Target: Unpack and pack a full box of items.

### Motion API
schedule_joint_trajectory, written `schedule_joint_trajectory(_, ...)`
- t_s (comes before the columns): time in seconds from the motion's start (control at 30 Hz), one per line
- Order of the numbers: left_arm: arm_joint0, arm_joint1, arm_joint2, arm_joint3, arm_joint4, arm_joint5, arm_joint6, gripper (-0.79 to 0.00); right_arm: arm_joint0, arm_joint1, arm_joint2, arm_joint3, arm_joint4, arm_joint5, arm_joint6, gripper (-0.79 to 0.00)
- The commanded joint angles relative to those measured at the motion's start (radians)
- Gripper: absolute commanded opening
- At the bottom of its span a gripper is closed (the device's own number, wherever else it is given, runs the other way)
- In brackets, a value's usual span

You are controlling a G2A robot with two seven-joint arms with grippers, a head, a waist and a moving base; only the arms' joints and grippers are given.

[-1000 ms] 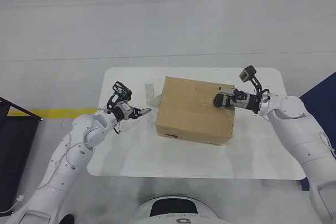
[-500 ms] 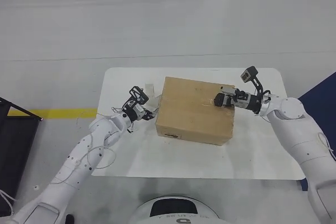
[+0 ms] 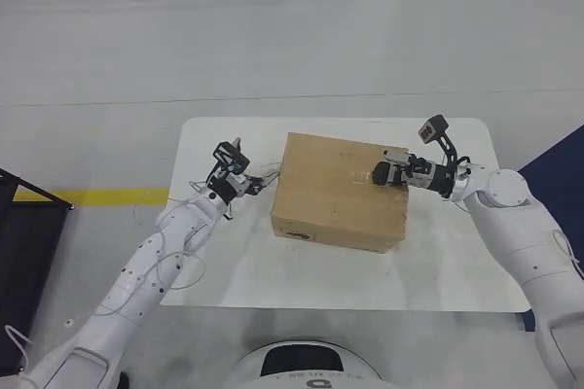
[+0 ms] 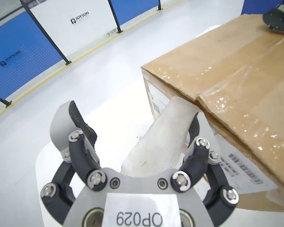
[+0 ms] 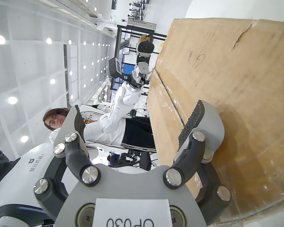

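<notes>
Well, the cardboard box [image 3: 336,190] sits closed in the middle of the white bench [image 3: 448,263], turned slightly askew to the bench's edges. Its top flaps are shut, and glossy clear tape [image 4: 239,100] runs along the seam.

The left gripper [image 3: 256,182] is at the box's left end, just beside the upper edge where the seam meets the side wall. In its wrist view the fingers [image 4: 85,128] are spread wide. A white strip [image 4: 165,133] rises from that edge and passes between them, close against one finger (whether it touches, I cannot tell). Nothing is pinched.

The right gripper [image 3: 378,175] is over the box top near the far right corner. Its fingers [image 5: 194,121] are also spread wide and hold nothing. One of them is low over the cardboard beside the seam, and the other is raised in the air above the box top. The side wall below the left gripper carries printed labels [image 4: 241,166].
</notes>
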Motion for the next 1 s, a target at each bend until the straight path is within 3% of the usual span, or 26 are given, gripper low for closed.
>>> schedule_joint_trajectory(0.0,0.003,0.000,-0.004,-0.006,0.014,0.009,0.016,0.000,0.000,0.000,0.000,0.000,0.000,0.000,0.000,0.000)
schedule_joint_trajectory(0.27,0.021,-0.005,-0.023,-0.038,0.049,0.080,0.053,0.000,0.000,0.000,0.000,0.000,0.000,0.000,0.000,0.000)
schedule_joint_trajectory(0.5,0.018,-0.009,-0.021,-0.109,0.101,0.074,0.026,0.000,0.000,0.000,0.000,0.000,0.000,0.000,0.000,0.000)
schedule_joint_trajectory(0.63,0.018,-0.012,-0.016,-0.144,0.118,0.070,0.011,0.000,-0.008,-0.007,-0.015,-0.062,-0.050,0.035,-0.056,0.000)
schedule_joint_trajectory(0.73,0.023,-0.015,-0.015,-0.154,0.121,0.069,0.005,0.000,-0.023,-0.006,-0.010,-0.104,-0.065,0.025,-0.034,0.000)
schedule_joint_trajectory(0.83,0.030,-0.018,-0.014,-0.149,0.123,0.068,0.008,0.000,-0.060,0.003,0.028,-0.113,-0.032,-0.024,0.004,0.000)
schedule_joint_trajectory(0.97,0.034,-0.022,-0.012,-0.134,0.118,0.063,0.015,0.000,-0.146,0.024,0.117,-0.121,-0.003,-0.071,-0.032,0.000)
